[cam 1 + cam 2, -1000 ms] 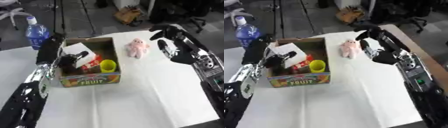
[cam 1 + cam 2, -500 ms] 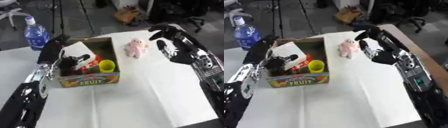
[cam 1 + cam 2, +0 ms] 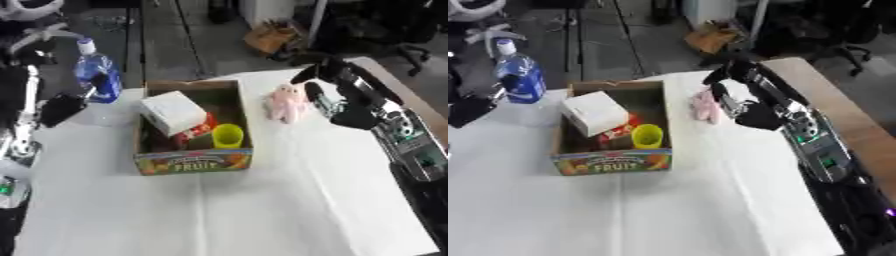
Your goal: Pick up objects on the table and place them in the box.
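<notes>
Pink plush toy (image 3: pixel 286 102) lies on the white table (image 3: pixel 262 210) just right of the fruit box (image 3: pixel 194 127), long axis running away from the robot, with the spread, empty right hand (image 3: pixel 337 95) just beside it, far nearer than the left hand (image 3: pixel 61 107).

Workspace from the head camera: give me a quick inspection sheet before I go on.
Surface: table under a white cloth, creased.
Job's things: cardboard fruit box holding a white carton, a yellow cup and a red packet; pink plush toy on the cloth right of the box.
Clutter: blue water bottle left of the box.
Hands: right hand open beside the toy, contact unclear; left hand left of the box, fingers unclear.
Cables: nothing seen.
Surroundings: cardboard box on the floor, office chairs.
</notes>
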Tool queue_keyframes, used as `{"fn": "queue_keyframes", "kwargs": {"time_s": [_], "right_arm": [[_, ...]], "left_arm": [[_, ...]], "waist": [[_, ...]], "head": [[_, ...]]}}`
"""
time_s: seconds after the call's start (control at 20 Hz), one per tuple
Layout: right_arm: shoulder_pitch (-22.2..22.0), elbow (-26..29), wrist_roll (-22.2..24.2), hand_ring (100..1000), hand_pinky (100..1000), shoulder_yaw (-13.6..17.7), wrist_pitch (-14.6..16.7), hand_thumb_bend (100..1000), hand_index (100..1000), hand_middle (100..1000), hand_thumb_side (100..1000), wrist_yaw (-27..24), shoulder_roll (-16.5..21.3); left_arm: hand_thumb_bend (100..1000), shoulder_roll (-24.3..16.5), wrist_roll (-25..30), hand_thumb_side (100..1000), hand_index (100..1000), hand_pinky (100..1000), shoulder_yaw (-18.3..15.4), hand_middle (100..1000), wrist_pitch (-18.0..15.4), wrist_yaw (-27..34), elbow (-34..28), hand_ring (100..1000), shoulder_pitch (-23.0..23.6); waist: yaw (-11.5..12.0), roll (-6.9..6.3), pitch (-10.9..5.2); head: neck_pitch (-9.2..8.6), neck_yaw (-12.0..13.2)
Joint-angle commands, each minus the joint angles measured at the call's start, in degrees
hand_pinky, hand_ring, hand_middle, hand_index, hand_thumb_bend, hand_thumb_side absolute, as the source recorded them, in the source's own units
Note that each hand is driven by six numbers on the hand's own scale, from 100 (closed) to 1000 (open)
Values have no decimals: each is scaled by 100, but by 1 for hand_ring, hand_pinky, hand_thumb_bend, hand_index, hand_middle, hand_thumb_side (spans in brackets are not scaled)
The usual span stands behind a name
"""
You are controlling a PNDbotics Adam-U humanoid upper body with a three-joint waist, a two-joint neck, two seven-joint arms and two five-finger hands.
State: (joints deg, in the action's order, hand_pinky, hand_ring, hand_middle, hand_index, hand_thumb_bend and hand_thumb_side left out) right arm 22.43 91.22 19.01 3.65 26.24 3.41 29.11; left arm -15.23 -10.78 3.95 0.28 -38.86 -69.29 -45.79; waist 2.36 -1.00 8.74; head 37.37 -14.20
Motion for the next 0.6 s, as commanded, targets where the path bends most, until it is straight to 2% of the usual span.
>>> {"fn": "queue_keyframes", "kwargs": {"time_s": [0.05, 0.1, 0.2, 0.4, 0.6], "right_arm": [[31, 33, -35, 714, 761, 84, -6, 126, 930, 829, 514, -14, 182], [21, 32, -40, 714, 761, 90, -8, 126, 930, 829, 514, -11, 187], [-7, 29, -52, 714, 761, 104, -11, 126, 930, 829, 512, -10, 194], [-41, 35, -67, 713, 761, 116, -15, 127, 930, 830, 511, -13, 206], [-59, 38, -77, 713, 761, 119, -21, 128, 931, 830, 510, -21, 210]], "left_arm": [[834, -465, 440, 655, 911, 774, -153, 790, -32, 696, -625, 770, 219], [834, -537, 525, 655, 911, 774, -207, 790, -29, 857, -774, 770, 340], [888, -654, 538, 650, 909, 765, -407, 784, 16, 1129, -1032, 759, 700], [880, -667, 312, 671, 903, 745, -687, 763, 91, 1634, -1252, 731, 1214], [878, -634, 96, 672, 898, 730, -758, 748, -21, 2062, -1310, 709, 1458]], "waist": [[70, 4, -123], [93, 2, -127], [182, 7, -149], [263, 14, -176], [298, 8, -193]], "head": [[42, -72], [50, -81], [75, -87], [105, -88], [124, -89]]}}
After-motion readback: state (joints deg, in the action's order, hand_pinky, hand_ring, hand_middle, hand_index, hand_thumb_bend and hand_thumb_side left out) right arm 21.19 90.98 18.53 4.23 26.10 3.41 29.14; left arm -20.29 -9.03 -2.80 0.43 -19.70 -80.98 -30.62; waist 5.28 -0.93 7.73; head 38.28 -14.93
